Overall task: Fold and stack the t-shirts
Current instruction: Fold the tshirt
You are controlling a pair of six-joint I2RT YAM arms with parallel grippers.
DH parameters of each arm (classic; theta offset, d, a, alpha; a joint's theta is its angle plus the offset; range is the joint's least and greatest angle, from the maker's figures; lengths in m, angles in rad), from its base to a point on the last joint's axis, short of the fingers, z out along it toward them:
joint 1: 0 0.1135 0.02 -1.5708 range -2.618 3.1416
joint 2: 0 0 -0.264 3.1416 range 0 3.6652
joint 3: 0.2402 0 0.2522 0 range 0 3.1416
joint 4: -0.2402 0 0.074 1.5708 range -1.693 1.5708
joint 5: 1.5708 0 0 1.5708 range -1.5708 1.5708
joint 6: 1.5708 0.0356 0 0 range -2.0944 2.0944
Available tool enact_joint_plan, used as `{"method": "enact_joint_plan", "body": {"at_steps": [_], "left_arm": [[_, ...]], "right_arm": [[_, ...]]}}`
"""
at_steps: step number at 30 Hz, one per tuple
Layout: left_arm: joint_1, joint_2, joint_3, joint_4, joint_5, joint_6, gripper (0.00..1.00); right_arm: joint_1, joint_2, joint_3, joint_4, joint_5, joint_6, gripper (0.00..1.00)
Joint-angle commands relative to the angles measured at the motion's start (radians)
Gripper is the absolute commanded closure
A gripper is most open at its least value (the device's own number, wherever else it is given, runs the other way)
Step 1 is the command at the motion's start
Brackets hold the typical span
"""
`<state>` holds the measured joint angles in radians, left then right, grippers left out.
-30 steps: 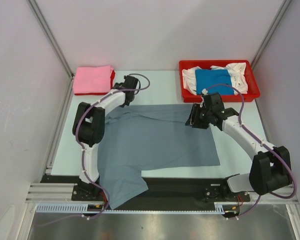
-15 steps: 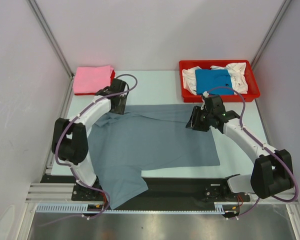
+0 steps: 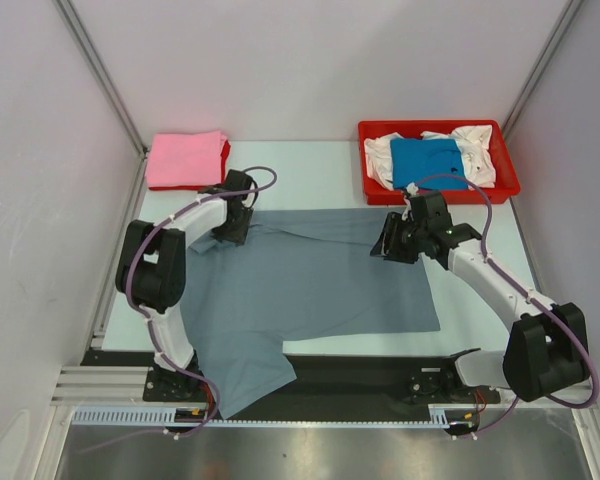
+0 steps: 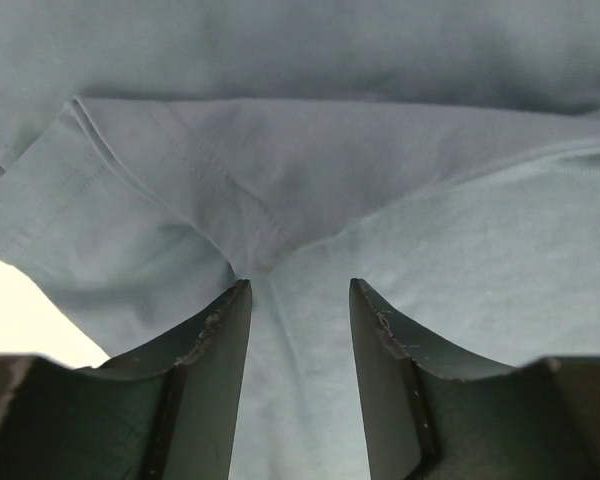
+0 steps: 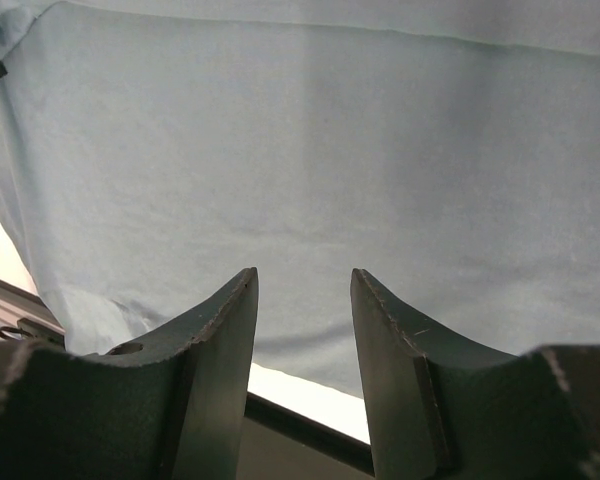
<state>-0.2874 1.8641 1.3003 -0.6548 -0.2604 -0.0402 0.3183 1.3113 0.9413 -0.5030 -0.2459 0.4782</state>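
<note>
A slate grey t-shirt (image 3: 310, 285) lies spread flat on the table, one sleeve hanging over the near edge. My left gripper (image 3: 234, 226) sits low over its far left shoulder. In the left wrist view that gripper (image 4: 298, 285) is open, and the sleeve seam (image 4: 225, 190) lies just ahead of the fingertips with cloth under the gap. My right gripper (image 3: 389, 243) hovers at the shirt's far right corner. It is open (image 5: 302, 272), with nothing between the fingers and the grey cloth (image 5: 310, 150) below.
A folded pink t-shirt (image 3: 185, 158) rests on a red one (image 3: 225, 160) at the far left. The red tray (image 3: 510, 185) at the far right holds a bright blue t-shirt (image 3: 427, 160) and a white one (image 3: 477, 145). Grey walls close in both sides.
The left gripper has come from beyond the shirt's far edge toward the near side, onto the shirt's far left shoulder. The right arm has stayed put.
</note>
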Motion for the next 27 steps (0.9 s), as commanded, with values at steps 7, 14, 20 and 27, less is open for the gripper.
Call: {"method": "enact_joint_plan", "body": {"at_steps": [7,14,20,27], "left_arm": [[0.005,0.017,0.045,0.066,-0.095,0.017,0.54],[0.004,0.043,0.059,0.089,-0.119,0.028,0.53],[0.004,0.069,0.099,0.09,-0.12,0.039,0.74],[-0.001,0.014,0.132,-0.074,-0.074,-0.036,1.0]], "right_arm": [[-0.008,-0.035,-0.016,0.018,-0.021,0.008,0.52],[-0.007,-0.024,-0.022,0.023,-0.027,0.002,0.53],[-0.008,-0.018,-0.029,0.027,-0.038,0.007,0.53],[-0.01,-0.001,-0.021,0.029,-0.035,0.003,0.53]]}}
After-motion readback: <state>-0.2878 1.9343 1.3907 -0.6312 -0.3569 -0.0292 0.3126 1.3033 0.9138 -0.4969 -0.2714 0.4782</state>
